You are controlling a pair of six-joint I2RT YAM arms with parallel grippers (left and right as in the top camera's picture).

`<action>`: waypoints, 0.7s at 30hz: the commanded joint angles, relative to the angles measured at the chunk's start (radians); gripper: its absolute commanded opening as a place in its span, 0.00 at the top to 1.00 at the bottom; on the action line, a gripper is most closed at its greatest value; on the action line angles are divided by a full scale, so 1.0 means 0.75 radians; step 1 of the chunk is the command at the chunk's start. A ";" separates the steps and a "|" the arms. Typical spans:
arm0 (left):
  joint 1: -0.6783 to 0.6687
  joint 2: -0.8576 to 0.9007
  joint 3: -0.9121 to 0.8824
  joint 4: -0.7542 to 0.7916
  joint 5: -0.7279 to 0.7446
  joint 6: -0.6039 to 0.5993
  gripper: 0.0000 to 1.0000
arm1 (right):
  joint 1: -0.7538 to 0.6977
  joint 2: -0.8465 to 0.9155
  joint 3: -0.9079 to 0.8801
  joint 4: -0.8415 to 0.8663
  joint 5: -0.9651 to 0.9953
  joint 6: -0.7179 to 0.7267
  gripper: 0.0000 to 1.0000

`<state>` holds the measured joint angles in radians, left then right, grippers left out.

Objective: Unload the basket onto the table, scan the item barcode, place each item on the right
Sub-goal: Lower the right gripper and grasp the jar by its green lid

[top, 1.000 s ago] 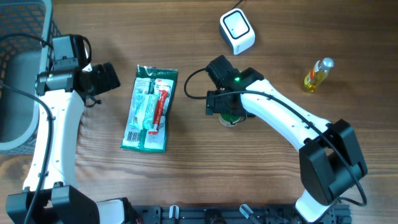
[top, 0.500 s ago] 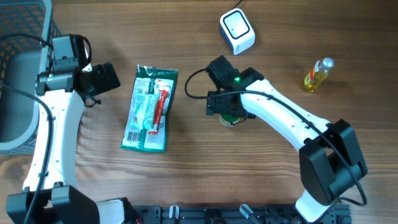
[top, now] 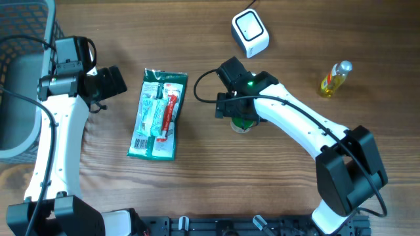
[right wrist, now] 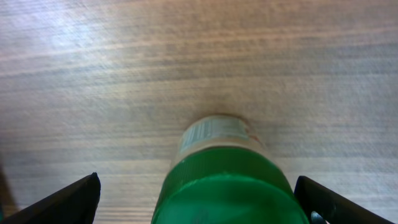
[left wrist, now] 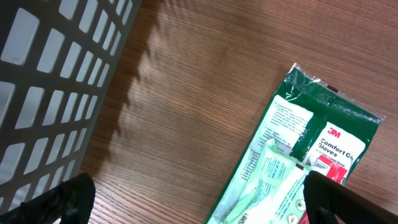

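Here, with the right end effector (right wrist: 199, 200) spread wide either side of the green-capped bottle (right wrist: 217, 149) near the middle of the counter (top: 197, 196), it should sink and pinch squarely below the cap (right wrist: 224, 186), leaving the barcode label (right wrist: 214, 130) clear for the scanner (top: 250, 33).

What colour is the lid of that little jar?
The lid is green; right wrist view shows it best.

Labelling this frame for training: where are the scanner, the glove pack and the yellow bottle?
scanner (top: 250, 31), overhead view, its white top face.
glove pack (top: 156, 124), overhead view, middle of the wrapper.
yellow bottle (top: 331, 82), overhead view, its body.
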<state>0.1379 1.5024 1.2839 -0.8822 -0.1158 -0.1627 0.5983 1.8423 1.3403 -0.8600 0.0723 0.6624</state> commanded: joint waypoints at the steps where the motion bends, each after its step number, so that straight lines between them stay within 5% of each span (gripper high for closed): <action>1: 0.004 0.004 0.001 0.003 -0.012 -0.012 0.00 | -0.003 0.025 -0.010 0.006 0.023 0.010 0.00; 14: 0.004 0.004 0.001 0.003 -0.012 -0.012 0.00 | -0.003 0.025 -0.010 -0.057 0.038 -0.011 0.01; 21: 0.004 0.004 0.001 0.004 -0.012 -0.012 0.00 | -0.003 0.025 -0.010 -0.087 0.037 -0.011 0.25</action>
<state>0.1379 1.5024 1.2839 -0.8822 -0.1154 -0.1627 0.5983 1.8423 1.3392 -0.9157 0.0799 0.6552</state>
